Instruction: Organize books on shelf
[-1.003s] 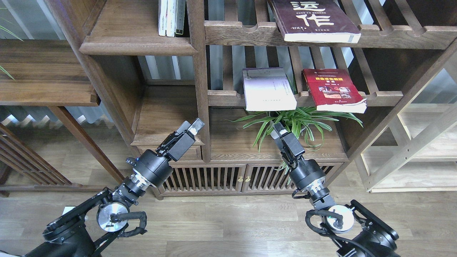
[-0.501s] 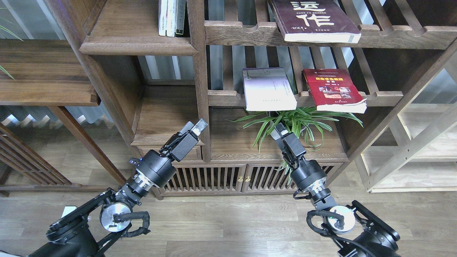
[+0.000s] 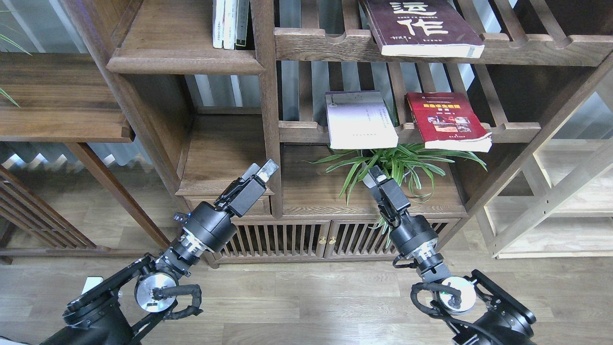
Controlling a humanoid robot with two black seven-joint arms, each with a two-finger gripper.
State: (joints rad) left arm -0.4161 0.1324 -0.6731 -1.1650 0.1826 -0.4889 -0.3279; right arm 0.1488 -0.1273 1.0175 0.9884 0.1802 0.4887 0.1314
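Maroon book (image 3: pixel 421 26): cream characters "运作"; red book (image 3: pixel 448 120) title unreadable

left arm (image 3: pixel 210 225) raised, right arm (image 3: pixel 407 230) raised

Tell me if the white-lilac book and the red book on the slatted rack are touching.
Apart. The head view shows a strip of dark rack and green leaf between the white-lilac book and the red book.

Single head view looks forward and down at the bookcase (image 3: pixel 268 96).
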